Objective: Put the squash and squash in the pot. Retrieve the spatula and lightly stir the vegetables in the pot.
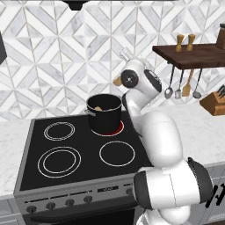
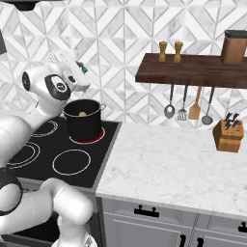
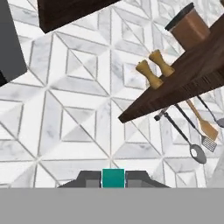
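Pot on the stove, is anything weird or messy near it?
Nothing is spilled. The pot stands upright on the red glowing burner with squash inside, and the tool holds a teal spatula above it.

You will find no readable text, label, brand, number or sign anywhere here; the small mark on the grey stove control panel (image 1: 107,189) is too blurred to read.
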Controlling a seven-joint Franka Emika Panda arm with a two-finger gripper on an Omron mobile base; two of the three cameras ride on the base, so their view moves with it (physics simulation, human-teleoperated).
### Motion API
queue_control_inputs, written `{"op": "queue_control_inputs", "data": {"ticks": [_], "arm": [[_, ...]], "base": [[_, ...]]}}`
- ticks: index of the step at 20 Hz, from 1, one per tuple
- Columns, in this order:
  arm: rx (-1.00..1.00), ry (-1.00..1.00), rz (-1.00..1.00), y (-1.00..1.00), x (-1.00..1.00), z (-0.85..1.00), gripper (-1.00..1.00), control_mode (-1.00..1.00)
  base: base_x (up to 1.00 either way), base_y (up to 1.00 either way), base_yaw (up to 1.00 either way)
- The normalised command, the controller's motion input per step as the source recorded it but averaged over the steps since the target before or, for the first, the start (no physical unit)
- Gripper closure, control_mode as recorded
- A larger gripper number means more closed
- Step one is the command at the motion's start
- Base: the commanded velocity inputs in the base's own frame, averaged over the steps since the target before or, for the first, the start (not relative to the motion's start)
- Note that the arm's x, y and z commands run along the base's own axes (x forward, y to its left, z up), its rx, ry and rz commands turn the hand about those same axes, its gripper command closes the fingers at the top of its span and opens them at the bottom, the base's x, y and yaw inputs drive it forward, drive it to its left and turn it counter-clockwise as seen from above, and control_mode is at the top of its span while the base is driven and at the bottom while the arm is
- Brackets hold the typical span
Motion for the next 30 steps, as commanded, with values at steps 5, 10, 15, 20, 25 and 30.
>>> {"op": "queue_control_inputs", "data": {"ticks": [5,10,15,20,25,30], "arm": [[-0.41,0.24,0.05,0.60,0.89,-0.03,1.00,-1.00],[-0.31,0.28,0.04,0.59,0.76,-0.32,1.00,-1.00],[-0.21,0.19,0.06,0.49,0.64,-0.27,1.00,-1.00],[-0.19,0.06,0.06,0.23,0.53,-0.26,1.00,-1.00],[-0.16,0.06,0.07,0.20,0.37,-0.38,1.00,-1.00],[-0.03,0.00,0.14,0.07,0.44,-0.27,1.00,-1.00]], "base": [[0.00,0.00,0.00],[0.00,0.00,0.00],[0.00,0.00,0.00],[0.00,0.00,0.00],[0.00,0.00,0.00],[0.00,0.00,0.00]]}}
